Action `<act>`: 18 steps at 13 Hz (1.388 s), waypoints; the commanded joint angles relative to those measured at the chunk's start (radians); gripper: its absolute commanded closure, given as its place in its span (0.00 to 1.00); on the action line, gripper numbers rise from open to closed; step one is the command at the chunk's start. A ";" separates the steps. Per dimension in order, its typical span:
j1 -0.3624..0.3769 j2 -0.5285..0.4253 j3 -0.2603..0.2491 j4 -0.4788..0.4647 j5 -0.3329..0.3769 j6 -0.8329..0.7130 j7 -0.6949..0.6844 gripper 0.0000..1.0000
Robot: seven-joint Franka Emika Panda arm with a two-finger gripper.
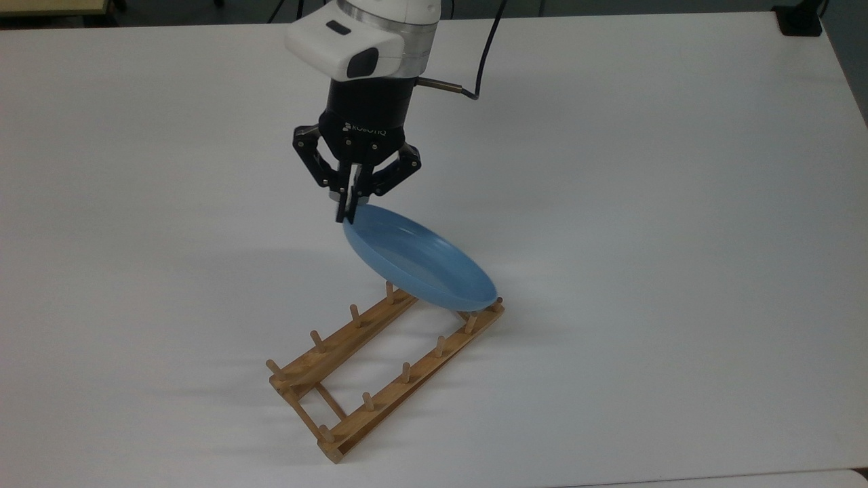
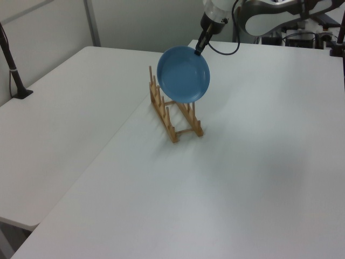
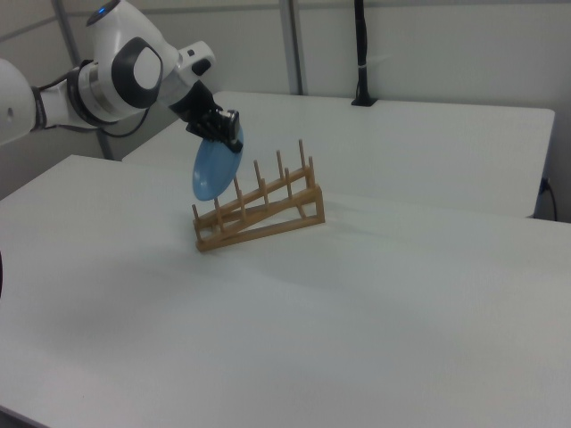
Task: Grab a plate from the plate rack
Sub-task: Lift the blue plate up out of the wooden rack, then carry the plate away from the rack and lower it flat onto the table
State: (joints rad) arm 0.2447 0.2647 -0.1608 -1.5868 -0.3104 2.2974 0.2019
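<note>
White table [image 1: 678, 203], second white table [image 2: 64, 108] beside it, black pole [image 3: 360, 53], black clamp base [image 1: 800, 20]

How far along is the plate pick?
Done: the two-finger gripper is shut on the rim of the light-blue round plate. In hand: the plate hangs tilted above the light-brown wooden peg rack, apparently out of its slots. Left: carrying it away from the rack.

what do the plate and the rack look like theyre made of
The plate looks like matte plastic: even light blue, no pattern, only a soft sheen, though glazeless ceramic can't be ruled out. The plate rack looks like unpainted light-brown wood, maybe bamboo: straight rails and round pegs like dowels. The gripper holds the plate by its rim, jaws shut on it.
</note>
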 commanded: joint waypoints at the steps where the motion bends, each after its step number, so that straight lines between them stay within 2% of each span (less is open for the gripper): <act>1: 0.002 -0.018 0.001 -0.013 0.205 -0.128 -0.086 1.00; 3: 0.001 -0.018 0.001 -0.013 0.290 -0.226 -0.183 1.00; 5: -0.011 -0.013 0.004 -0.018 0.330 -0.313 -0.298 1.00; 12: -0.060 0.025 0.003 -0.050 0.332 -0.674 -0.937 1.00; 14: -0.062 0.056 0.003 -0.079 0.329 -0.685 -1.008 1.00; 18: -0.061 0.155 0.004 -0.088 0.320 -0.577 -1.012 1.00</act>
State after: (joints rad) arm 0.1832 0.3844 -0.1576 -1.6662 -0.0024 1.6562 -0.7832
